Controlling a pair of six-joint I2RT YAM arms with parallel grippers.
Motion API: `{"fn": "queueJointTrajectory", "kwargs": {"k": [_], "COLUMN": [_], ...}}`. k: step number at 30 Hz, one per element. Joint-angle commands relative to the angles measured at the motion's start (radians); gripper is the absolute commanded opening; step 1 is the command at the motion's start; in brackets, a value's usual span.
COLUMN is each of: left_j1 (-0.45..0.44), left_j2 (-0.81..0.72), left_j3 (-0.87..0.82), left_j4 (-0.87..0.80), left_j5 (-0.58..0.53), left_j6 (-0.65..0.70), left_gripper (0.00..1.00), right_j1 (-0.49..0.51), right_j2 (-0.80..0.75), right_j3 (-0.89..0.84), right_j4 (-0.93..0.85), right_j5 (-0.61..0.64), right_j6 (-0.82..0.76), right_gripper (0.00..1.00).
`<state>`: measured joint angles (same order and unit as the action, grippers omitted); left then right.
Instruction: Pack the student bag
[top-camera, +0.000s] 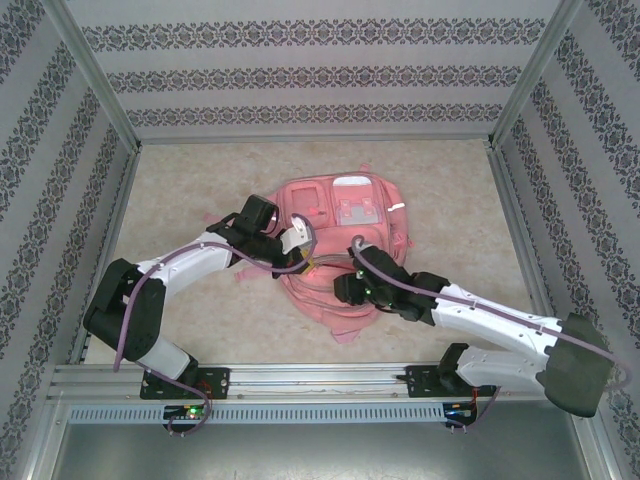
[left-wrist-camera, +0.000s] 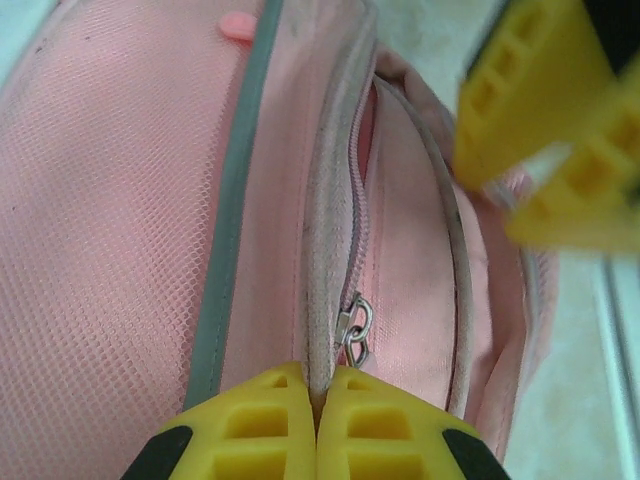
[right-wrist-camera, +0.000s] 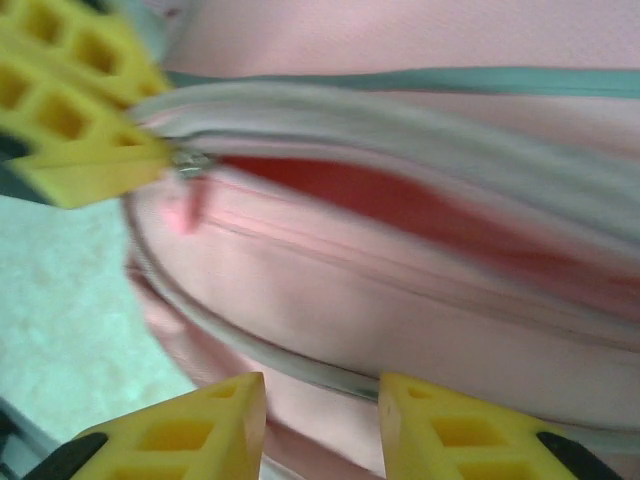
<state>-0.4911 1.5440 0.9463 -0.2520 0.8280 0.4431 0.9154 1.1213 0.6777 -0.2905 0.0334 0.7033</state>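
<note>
Centrally, student bag (top-camera: 325, 300), beige table (top-camera: 180, 200), patterned walls (top-camera: 300, 80)

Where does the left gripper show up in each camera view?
Top external: the left gripper is mid-picture, at the zip opening of the student bag.
Left wrist: the left gripper is at bottom centre, its jaws shut on the bag's zip edge.
Right wrist: the left gripper is in the top-left corner, seen as yellow fingers.
Shared landmark: the metal zipper pull beside its fingertips in both wrist views.
</note>
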Motion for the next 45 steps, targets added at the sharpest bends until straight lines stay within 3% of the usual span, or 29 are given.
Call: {"fn": "queueJointTrajectory", "kwargs": {"k": [1,8,12,16,20,24,29,34,45], "left_j1": [-0.016,-0.028,-0.047,-0.052,-0.059,-0.080,-0.109,-0.120,-0.140], "left_j2": [-0.062,-0.116,-0.108,-0.121,-0.120,-0.110,-0.103,-0.125,-0.149], "left_j3": [-0.041,-0.066,-0.078,-0.093,-0.095,-0.100,-0.119,-0.157,-0.168], "left_j4": [0.120,0.174,0.184,0.205,0.205,0.214,0.280,0.375,0.393], "left_j5": [0.060,-0.001,0.019,0.012,-0.002,-0.029,-0.057,-0.065,-0.070], "left_j6": [-0.337,-0.764,-0.865,-0.929,-1.023,-1.100,-1.183,-1.255,-1.273], "left_gripper": [0.00,0.00,0.00,0.00,0.00,0.00,0.00,0.00,0.00], "right_j1": [0.047,0.103,0.158,0.187,0.196,0.193,0.179,0.156,0.148], "right_j2": [0.055,0.156,0.168,0.120,-0.024,-0.123,-0.134,-0.097,0.079], "right_j3": [0.032,0.120,0.145,0.039,-0.220,-0.326,-0.391,-0.405,-0.367], "right_j4": [0.097,0.089,0.024,0.119,0.478,0.649,0.789,0.836,0.911], "right_j5": [0.112,0.199,0.360,0.396,0.215,0.223,0.208,0.262,0.383], "right_j6": [0.030,0.016,-0.025,-0.397,-0.853,-1.021,-1.112,-1.099,-1.060], "right_gripper": [0.38,0.49,0.49,0.47,0.47,0.43,0.45,0.46,0.28]}}
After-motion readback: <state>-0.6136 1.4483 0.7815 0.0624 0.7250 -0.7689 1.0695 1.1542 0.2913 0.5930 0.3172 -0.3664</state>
